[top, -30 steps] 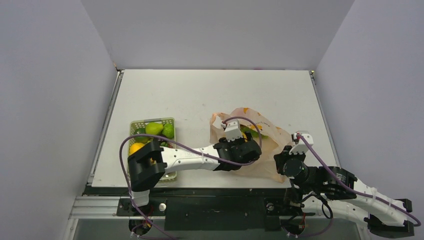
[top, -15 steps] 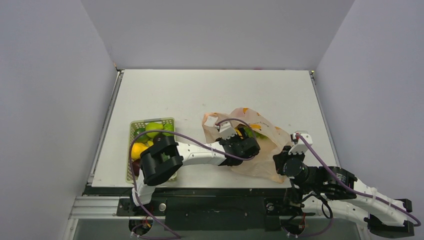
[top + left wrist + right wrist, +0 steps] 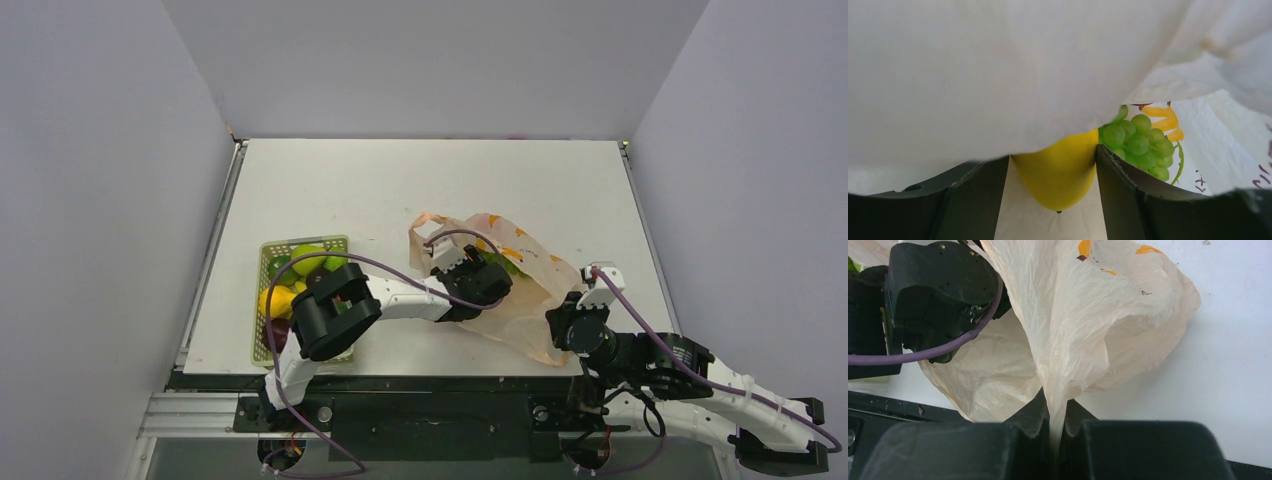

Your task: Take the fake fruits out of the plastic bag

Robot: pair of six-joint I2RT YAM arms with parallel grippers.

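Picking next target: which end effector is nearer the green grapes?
Left. The left end effector is inside the plastic bag around a yellow fruit, green grapes just beside it; right end effector pinches the bag's outer fold.

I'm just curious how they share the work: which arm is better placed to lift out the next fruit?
The left. The left gripper is inside the plastic bag with a yellow fruit filling the gap between its fingers. The right gripper is clamped on the bag's bunched end.
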